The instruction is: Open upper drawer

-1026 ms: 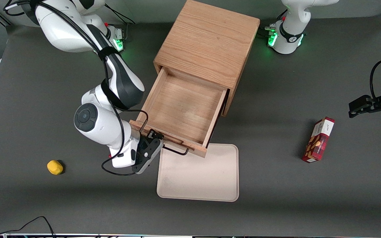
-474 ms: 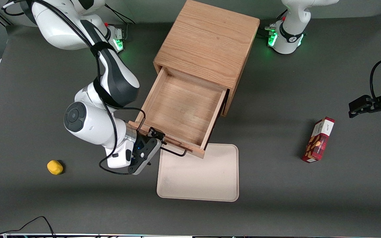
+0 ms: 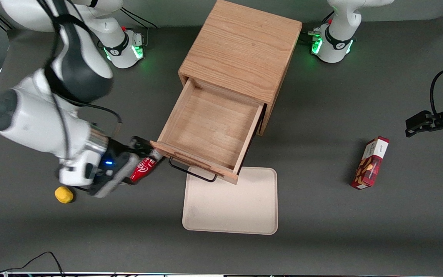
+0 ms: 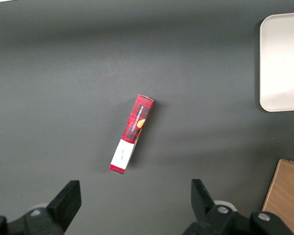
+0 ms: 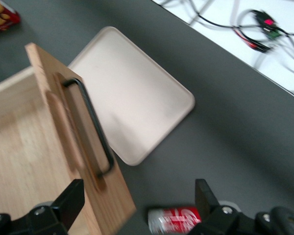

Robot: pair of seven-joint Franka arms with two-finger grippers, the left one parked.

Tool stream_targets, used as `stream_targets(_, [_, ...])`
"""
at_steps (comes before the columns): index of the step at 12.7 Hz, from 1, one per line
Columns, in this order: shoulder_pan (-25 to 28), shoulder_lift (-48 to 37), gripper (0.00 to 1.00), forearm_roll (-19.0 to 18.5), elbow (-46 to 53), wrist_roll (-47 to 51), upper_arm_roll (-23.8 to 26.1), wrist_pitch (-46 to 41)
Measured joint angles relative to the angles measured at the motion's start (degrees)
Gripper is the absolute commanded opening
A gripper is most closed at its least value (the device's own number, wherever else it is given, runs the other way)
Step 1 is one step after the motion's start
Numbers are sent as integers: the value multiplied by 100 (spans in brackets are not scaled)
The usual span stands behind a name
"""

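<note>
The upper drawer (image 3: 210,127) of the wooden cabinet (image 3: 240,50) stands pulled far out, its shallow tray empty. Its black wire handle (image 3: 192,173) is free. My right gripper (image 3: 141,158) is open and empty, just off the drawer front's corner toward the working arm's end of the table, above a lying red can (image 3: 143,170). In the right wrist view the gripper (image 5: 137,205) has its fingers wide apart, with the drawer front (image 5: 54,98), the handle (image 5: 90,122) and the can (image 5: 174,219) below it. The lower drawer is hidden under the upper one.
A cream tray (image 3: 231,204) lies on the table in front of the open drawer and shows in the right wrist view (image 5: 132,93). A yellow object (image 3: 64,194) lies by my wrist. A red box (image 3: 370,162) lies toward the parked arm's end.
My gripper has left the drawer handle and swung away toward the working arm's end, uncovering the red can. The drawer has stayed pulled out.
</note>
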Motion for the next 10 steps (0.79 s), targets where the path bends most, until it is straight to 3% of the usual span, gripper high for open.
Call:
stream_targets(3, [-466,-773,100,-207,-584,640,-345,-698])
stream_targets(5, [-679,-1375,100,-684,-1049,1661,-396,-1045])
stream_targets(10, [-998,-2574,100,-1127,-2431,3054,-401,-1017])
